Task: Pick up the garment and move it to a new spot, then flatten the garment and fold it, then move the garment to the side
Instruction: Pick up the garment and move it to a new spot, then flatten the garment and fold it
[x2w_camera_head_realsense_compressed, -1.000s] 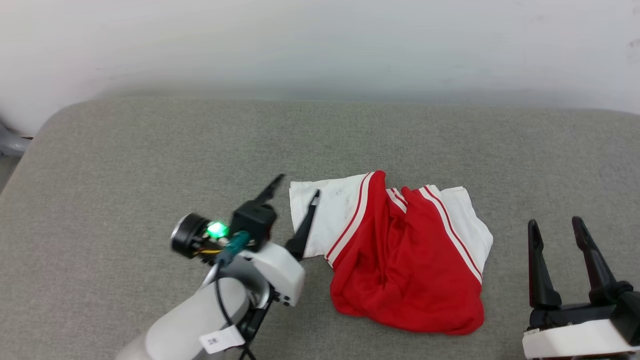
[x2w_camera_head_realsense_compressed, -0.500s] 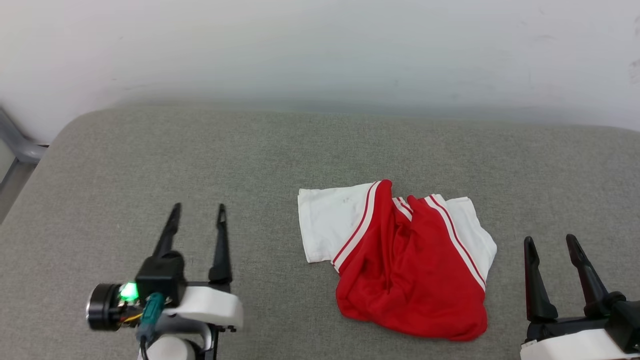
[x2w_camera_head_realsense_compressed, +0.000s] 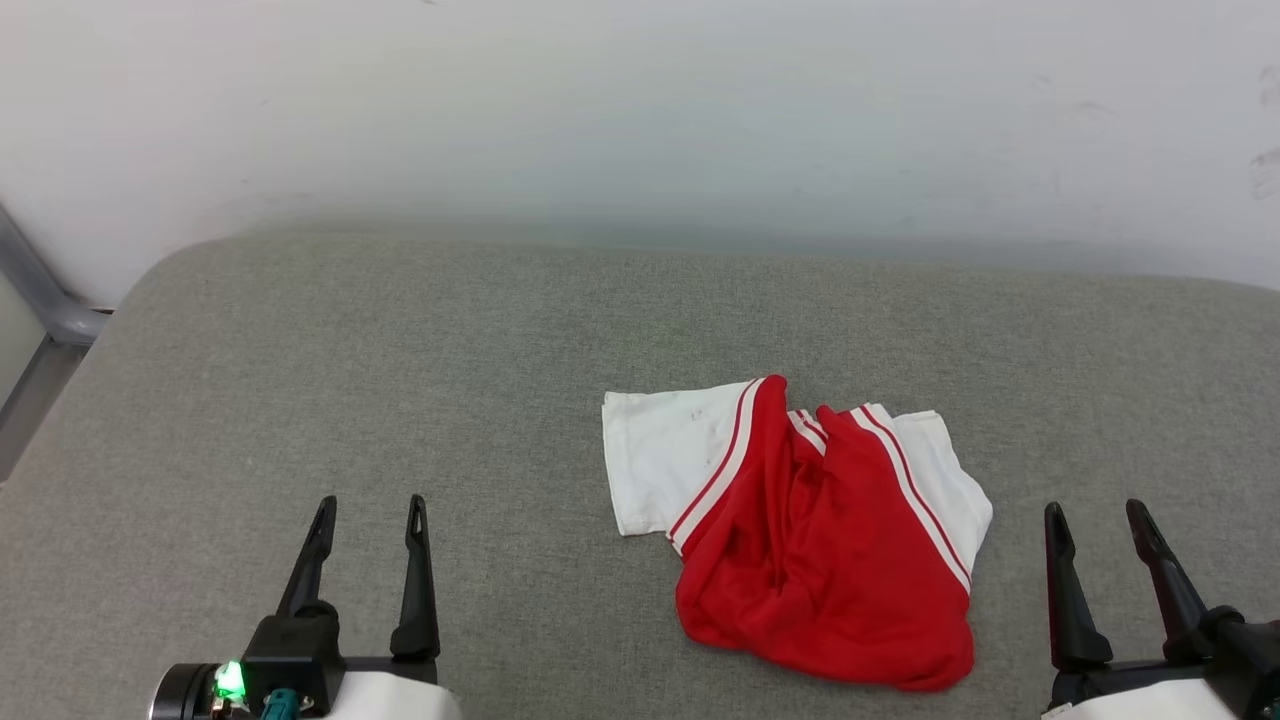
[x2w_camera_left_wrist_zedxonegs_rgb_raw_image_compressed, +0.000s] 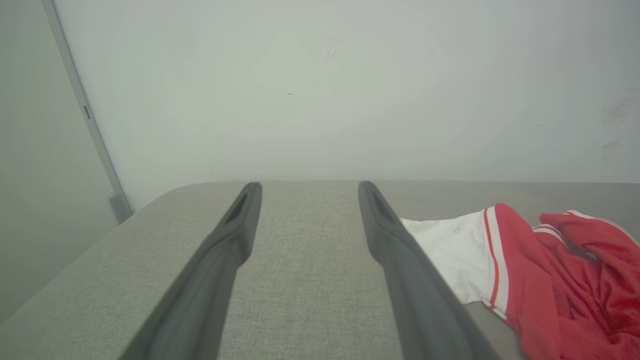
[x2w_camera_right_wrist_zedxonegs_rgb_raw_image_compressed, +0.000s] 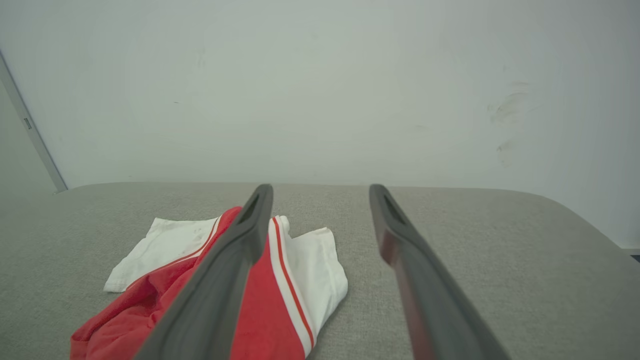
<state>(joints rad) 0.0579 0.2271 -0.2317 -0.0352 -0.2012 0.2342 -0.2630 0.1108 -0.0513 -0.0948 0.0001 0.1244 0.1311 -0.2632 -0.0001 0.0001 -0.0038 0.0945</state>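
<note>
Your left claw (x2w_camera_head_realsense_compressed: 371, 503) and right claw (x2w_camera_head_realsense_compressed: 1093, 507): fingers apart, empty. Crumpled garment (x2w_camera_head_realsense_compressed: 800, 540) on worktop (x2w_camera_head_realsense_compressed: 400, 350) between them, untouched.

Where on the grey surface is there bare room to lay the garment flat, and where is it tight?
Widest bare patch: grey surface between the garment, the left gripper and the wall. A band behind the garment is bare too. Tight: the strip between garment and right gripper.

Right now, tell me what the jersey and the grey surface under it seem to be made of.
The jersey: likely thin synthetic knit, slight sheen; it crumples in soft folds and the left wrist view shows a fine mesh texture. The grey surface: woven upholstery fabric, matte; visible heathered weave, rounded padded-looking corner.
</note>
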